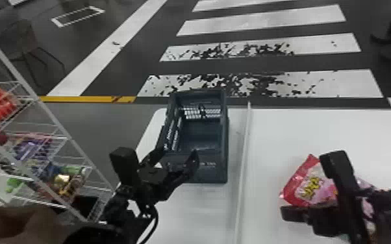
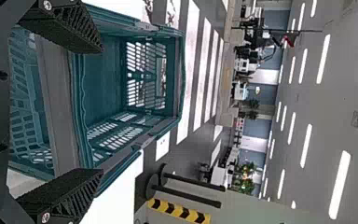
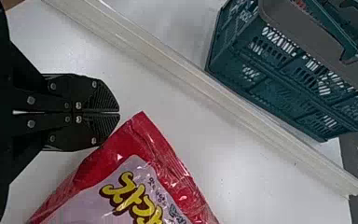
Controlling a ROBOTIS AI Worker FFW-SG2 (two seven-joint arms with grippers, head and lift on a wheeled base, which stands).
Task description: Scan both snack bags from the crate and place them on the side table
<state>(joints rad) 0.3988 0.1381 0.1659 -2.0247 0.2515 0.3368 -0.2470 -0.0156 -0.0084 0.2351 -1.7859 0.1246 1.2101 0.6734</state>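
The left arm is coming in low at the left, and its gripper (image 1: 179,156) is pointing forward at the near end of the crate (image 1: 208,176), its 2 fingers standing wide apart. The right arm is lying across from the right side; its gripper (image 1: 285,213) is pointing left beside the bag's left corner, its 2 fingers pressing together with nothing between them. 1 snack bag (image 1: 297,191) is lying face up on the white table (image 1: 302,129), right of the rail (image 1: 246,136). Its red end is facing forward-left, its long axis running diagonally back-right under the right arm.
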